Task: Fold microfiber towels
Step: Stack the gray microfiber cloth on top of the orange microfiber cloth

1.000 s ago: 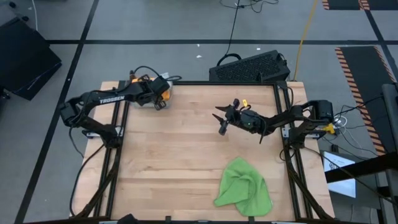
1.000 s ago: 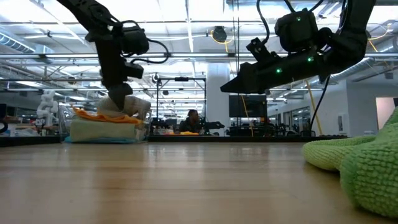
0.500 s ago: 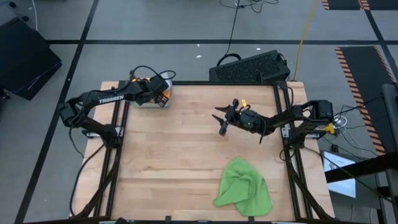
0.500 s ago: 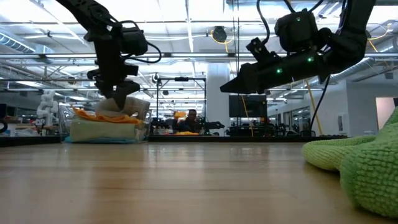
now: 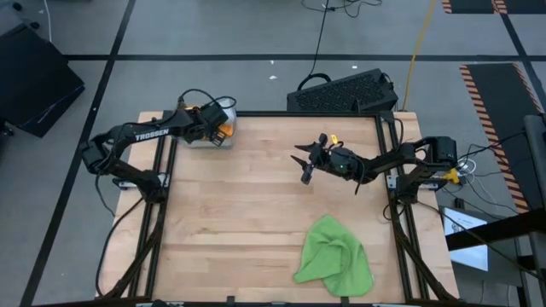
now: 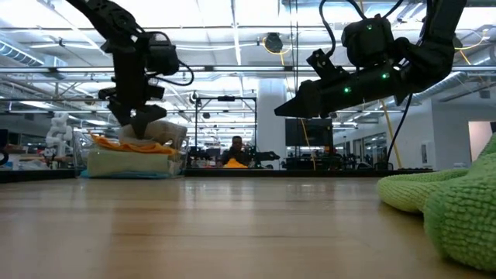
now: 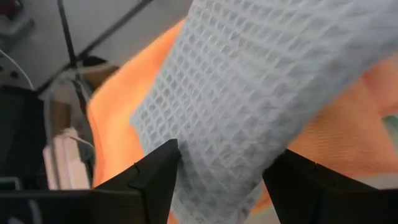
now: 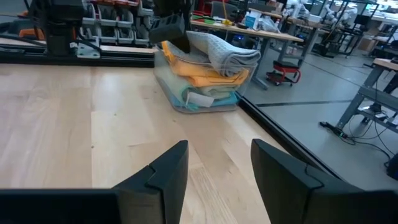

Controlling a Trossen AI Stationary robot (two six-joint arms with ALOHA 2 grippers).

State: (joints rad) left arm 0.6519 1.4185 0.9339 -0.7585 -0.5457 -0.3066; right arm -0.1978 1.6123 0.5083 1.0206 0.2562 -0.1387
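Note:
A stack of folded microfiber towels sits in a clear bin (image 8: 198, 101) at the table's far left corner. A light grey waffle towel (image 8: 227, 53) lies on top, over an orange one (image 8: 193, 71) and a pale sage one. My left gripper (image 7: 221, 180) is open and slants down onto the stack, one finger on either side of the grey towel (image 7: 249, 93). My right gripper (image 5: 300, 164) hovers open and level over the table's middle right with nothing between its fingers. A bright green towel (image 5: 334, 254) lies crumpled near the front edge. My left gripper comes at the grey towel from above on a slant, and the towel's folded end (image 7: 217, 162) fills the gap between its fingers. I cannot tell whether the fingers touch it. The towel rests on the orange one.
A black speaker-like case lies just beyond the far edge. Dark frame rails (image 5: 158, 213) run along the table's left and right sides. Bare wood (image 5: 239, 205) spans the middle and near left. A person (image 6: 235, 149) sits far off in the room behind.
My left gripper has rolled its wrist over the stack while staying above the bin. The grey towel has kept its place on top.

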